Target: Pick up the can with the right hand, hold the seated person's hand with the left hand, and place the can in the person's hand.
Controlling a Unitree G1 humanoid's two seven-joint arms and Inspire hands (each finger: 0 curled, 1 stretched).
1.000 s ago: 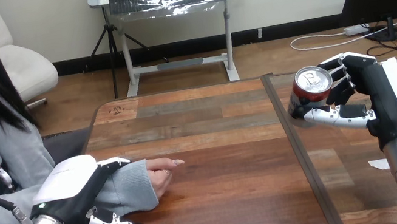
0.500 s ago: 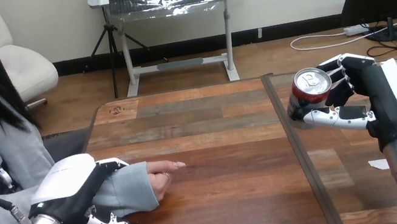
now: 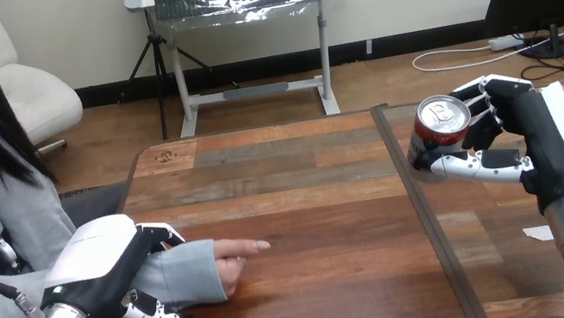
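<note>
Where right hand [image 3: 540, 141] curls, can [image 3: 437, 134] sits.

A: Is there any writing here that can be read?

B: No, none. The can [image 3: 432, 135] is red on its side and pale lower down, but any print there is too small to read.

A: And on the table [image 3: 313, 206]?

B: Only a small dark mark [image 3: 166, 155] near its far left corner. I cannot tell if it is letters.

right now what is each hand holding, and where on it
The right hand grips the can round its side; left hand wraps the person's sleeved wrist.
</note>
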